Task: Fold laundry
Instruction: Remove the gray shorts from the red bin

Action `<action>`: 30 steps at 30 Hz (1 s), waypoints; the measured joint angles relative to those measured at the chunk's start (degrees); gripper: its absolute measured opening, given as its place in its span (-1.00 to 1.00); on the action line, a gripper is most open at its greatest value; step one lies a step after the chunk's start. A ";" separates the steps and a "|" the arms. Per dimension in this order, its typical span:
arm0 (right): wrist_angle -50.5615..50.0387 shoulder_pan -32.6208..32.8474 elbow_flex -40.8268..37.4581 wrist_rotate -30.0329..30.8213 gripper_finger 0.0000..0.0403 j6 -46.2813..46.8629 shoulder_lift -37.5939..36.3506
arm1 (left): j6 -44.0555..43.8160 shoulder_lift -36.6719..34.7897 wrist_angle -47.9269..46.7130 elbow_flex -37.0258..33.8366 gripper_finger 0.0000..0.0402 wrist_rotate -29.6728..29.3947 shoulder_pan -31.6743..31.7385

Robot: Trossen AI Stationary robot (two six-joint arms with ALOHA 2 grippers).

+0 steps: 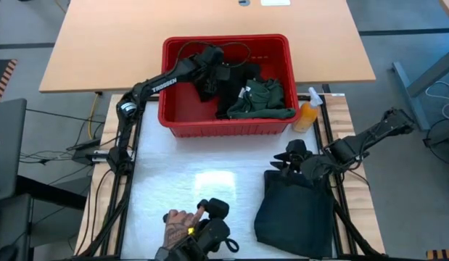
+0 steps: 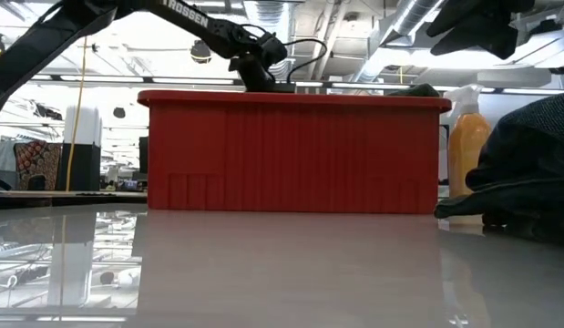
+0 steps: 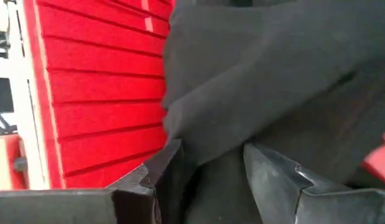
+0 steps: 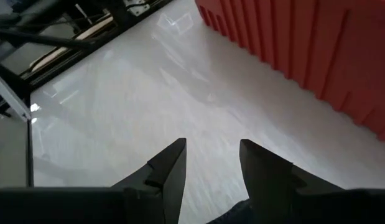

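Laundry sits in two places on my screens: a dark folded garment (image 1: 293, 210) lies on the white table (image 1: 188, 181) at the near right, and more dark pieces (image 1: 242, 90) are heaped in the red basket (image 1: 182, 116) at the far side, an orange spray bottle (image 1: 307, 114) just beside it. A person's hand (image 1: 179, 226) rests at the near edge. My right gripper (image 4: 211, 165) hovers over the folded garment's far edge, fingers spread and empty. My left arm stretches into the basket, its gripper (image 3: 208, 158) open around black cloth.
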 joint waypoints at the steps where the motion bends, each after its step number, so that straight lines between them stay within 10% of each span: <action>1: -0.05 -0.33 0.00 -0.01 -0.12 -0.20 -0.02 | -0.16 0.42 0.01 0.00 -0.22 -0.84 0.00; 9: -0.23 -2.67 0.00 -1.58 -0.12 -1.52 -0.09 | -14.68 4.04 -10.21 -0.13 -0.92 -5.37 1.44; 30: -0.35 -3.01 0.00 2.97 -0.12 -4.69 0.00 | -27.34 -27.76 -0.12 -0.13 -1.00 -13.38 5.45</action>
